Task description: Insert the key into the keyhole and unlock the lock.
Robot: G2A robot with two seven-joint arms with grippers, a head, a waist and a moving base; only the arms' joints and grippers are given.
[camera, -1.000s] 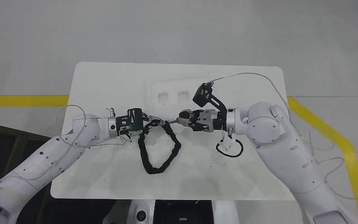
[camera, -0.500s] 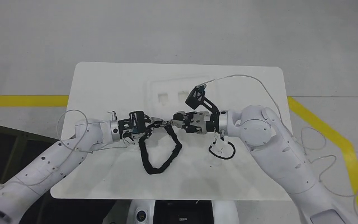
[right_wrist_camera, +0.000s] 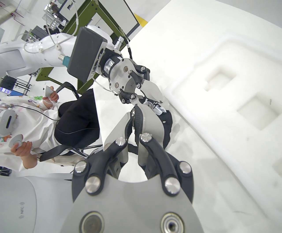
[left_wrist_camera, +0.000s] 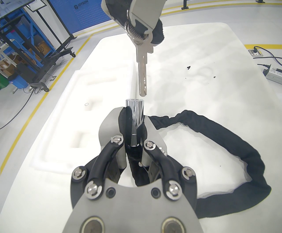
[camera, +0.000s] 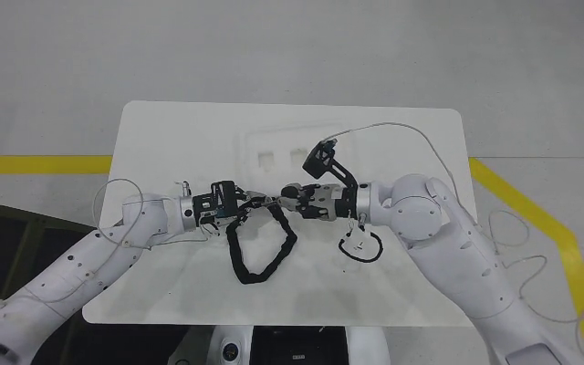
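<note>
My left gripper point(left_wrist_camera: 133, 117) is shut on the chrome lock cylinder point(left_wrist_camera: 134, 119), whose keyhole end points away from the wrist. The lock's black fabric-covered chain point(left_wrist_camera: 231, 141) loops across the table from it. My right gripper point(left_wrist_camera: 137, 19) is shut on the head of a silver key point(left_wrist_camera: 142, 70). The key's tip hovers just short of the cylinder's end and slightly to one side, not touching it. In the top view the left gripper point(camera: 245, 200) and the right gripper point(camera: 286, 197) face each other over the table's middle, with the chain point(camera: 265, 248) below them. The right wrist view has its gripper point(right_wrist_camera: 134, 118) close to the cylinder point(right_wrist_camera: 157, 109).
A white foam tray point(camera: 301, 139) with square pockets lies on the white table point(camera: 164, 137) just behind the grippers. A thin grey cable point(camera: 401, 126) arcs over the table's back right. Bare tabletop lies to the left and right of the chain.
The right gripper has moved left with the key, closing the gap to the lock cylinder. The left gripper shifted slightly right at first, then held still.
</note>
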